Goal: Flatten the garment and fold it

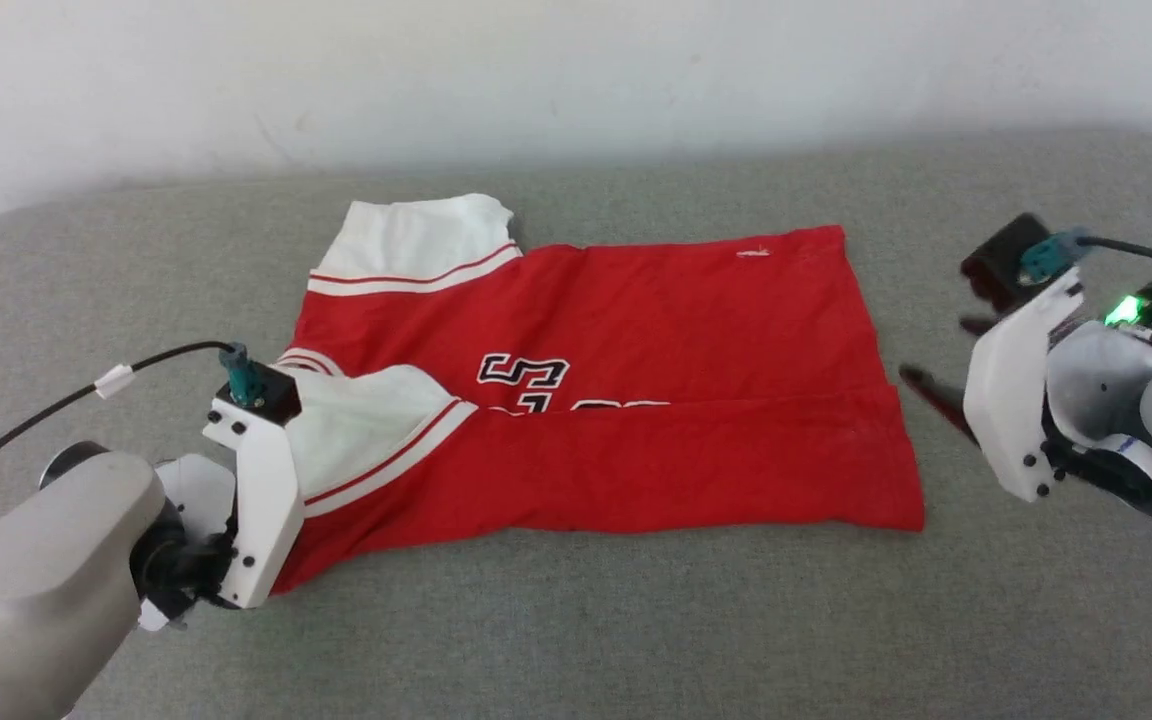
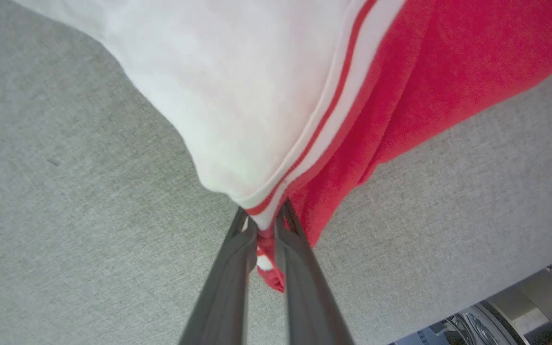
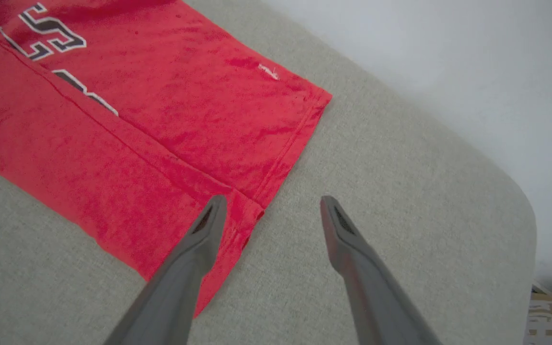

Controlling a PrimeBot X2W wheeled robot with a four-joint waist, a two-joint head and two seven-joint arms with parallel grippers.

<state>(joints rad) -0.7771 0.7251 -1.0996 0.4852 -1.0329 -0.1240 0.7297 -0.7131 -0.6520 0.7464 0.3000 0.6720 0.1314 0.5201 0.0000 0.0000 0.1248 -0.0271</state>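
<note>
The left gripper [image 2: 264,216] has its two long dark fingers squeezed shut on a little bunch of cloth. It pinches the spot where a white sleeve with red stripes [image 2: 237,96] meets the red part. That cloth belongs to the red jersey T-shirt [image 1: 636,330], which has white short sleeves and black letters with white edges. The shirt lies on the soft grey fabric cushion [image 1: 576,620], in the middle of it. The neck end is on the left and the bottom hem is on the right. The near long side is folded over, so it hides the lower part of the letters. The other white sleeve [image 1: 416,240] lies flat at the far left corner. On the right, the right gripper [image 3: 273,203] has its fingers spread wide and holds nothing. It is at the hem corner, one finger over red cloth and one over grey cushion. Behind it all is a plain white wall [image 1: 576,70].
</note>
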